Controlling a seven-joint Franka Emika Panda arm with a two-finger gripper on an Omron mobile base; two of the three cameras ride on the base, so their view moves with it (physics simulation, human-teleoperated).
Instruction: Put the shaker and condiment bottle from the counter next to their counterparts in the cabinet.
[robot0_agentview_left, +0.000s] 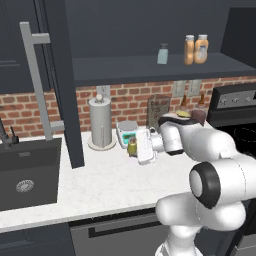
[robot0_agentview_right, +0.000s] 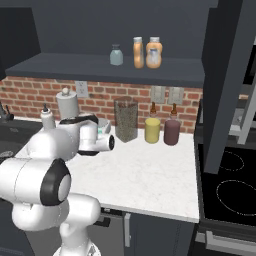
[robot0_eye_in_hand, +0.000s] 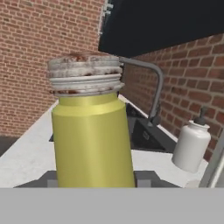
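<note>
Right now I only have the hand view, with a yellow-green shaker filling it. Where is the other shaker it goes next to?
Observer: The pale blue-grey shaker stands on the cabinet shelf, above the hand.
Operator: Anything beside it?
Observer: Two orange bottles stand to its right, apart from it.
Operator: What's near my shaker?
Observer: A paper towel roll stands on the counter, left of the yellow-green shaker.
</note>
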